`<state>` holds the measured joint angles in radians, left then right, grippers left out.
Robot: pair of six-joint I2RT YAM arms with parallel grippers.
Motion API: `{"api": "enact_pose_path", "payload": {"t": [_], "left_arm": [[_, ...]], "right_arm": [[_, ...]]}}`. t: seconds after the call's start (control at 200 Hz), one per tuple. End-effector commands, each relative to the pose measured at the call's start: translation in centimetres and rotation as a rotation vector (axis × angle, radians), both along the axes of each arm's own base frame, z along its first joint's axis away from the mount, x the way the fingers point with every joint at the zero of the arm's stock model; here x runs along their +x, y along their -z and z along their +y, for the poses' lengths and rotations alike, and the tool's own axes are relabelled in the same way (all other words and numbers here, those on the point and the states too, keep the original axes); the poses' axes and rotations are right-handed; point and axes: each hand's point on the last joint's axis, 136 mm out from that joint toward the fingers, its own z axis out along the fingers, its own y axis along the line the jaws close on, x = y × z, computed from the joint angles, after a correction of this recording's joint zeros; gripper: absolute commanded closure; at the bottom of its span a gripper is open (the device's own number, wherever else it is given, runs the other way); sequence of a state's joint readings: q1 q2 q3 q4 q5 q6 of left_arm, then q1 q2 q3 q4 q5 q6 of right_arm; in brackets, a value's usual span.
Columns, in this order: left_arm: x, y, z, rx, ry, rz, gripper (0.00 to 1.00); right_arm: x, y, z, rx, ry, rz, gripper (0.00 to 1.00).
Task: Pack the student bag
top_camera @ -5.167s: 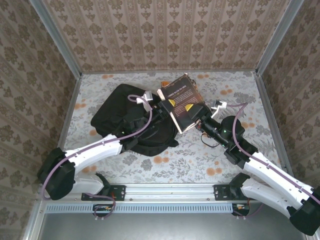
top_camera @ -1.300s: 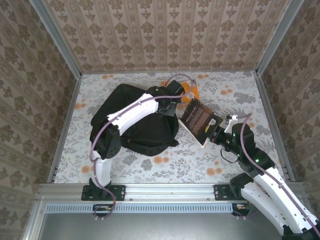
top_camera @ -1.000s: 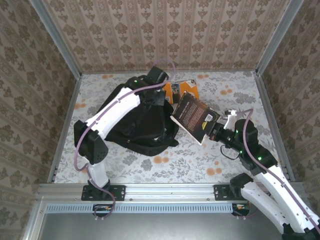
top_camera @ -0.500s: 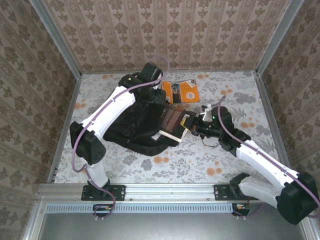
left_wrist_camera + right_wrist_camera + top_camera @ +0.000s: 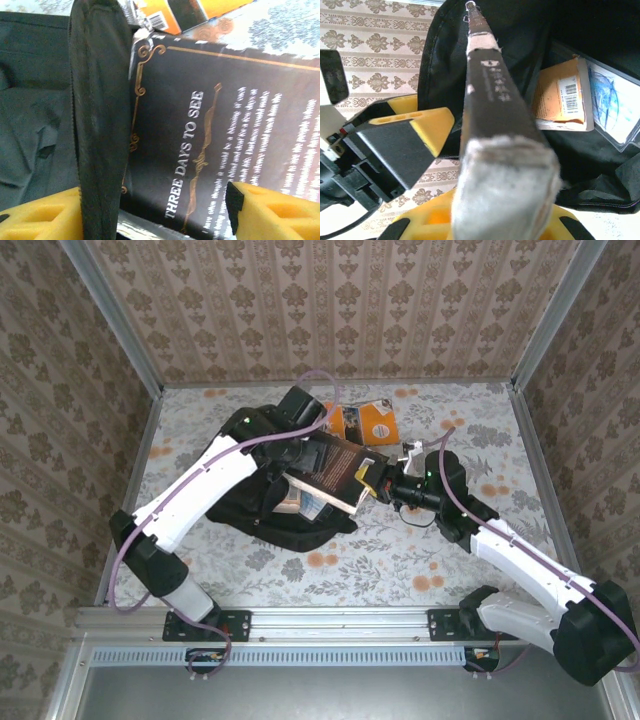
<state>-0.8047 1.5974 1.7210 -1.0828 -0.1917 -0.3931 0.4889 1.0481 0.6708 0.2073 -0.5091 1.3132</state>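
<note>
one black book (image 5: 335,462) in right claw (image 5: 372,479), student bag (image 5: 300,528) beneath

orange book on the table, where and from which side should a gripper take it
Grip the orange book by its right edge, coming in low from the right. It seems to lie flat on the table, so a pinch from above would likely fail, and the black book crowds its near-left side.

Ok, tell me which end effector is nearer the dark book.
Right. The right end effector is shut on the dark book; the left end effector hovers open over its cover.
</note>
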Motion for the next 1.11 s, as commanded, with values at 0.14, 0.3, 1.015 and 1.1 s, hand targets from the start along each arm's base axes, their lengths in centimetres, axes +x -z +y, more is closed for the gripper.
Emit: {"api": "enact_pose_path", "payload": {"t": [0.14, 0.3, 1.015, 1.1], "left_arm": [[-0.4, 0.3, 3.5, 0.085, -0.046, -0.035, 0.4], [-0.4, 0.2, 3.7, -0.008, -0.053, -0.001, 0.57], [-0.9, -8.7, 4.0, -0.394, 0.137, -0.239, 1.0], [-1.3, -8.7, 3.7, -0.415, 0.154, -0.236, 1.0]], "right_arm": [[-0.8, -3.5, 0.4, 0.082, -0.032, -0.116, 1.0], [-0.9, -3.3, 0.3, 0.069, -0.031, -0.116, 1.0], [-0.5, 1.9, 0.2, -0.112, -0.029, -0.039, 1.0], [0.8, 2.3, 1.2, -0.096, -0.036, -0.015, 1.0]]}}
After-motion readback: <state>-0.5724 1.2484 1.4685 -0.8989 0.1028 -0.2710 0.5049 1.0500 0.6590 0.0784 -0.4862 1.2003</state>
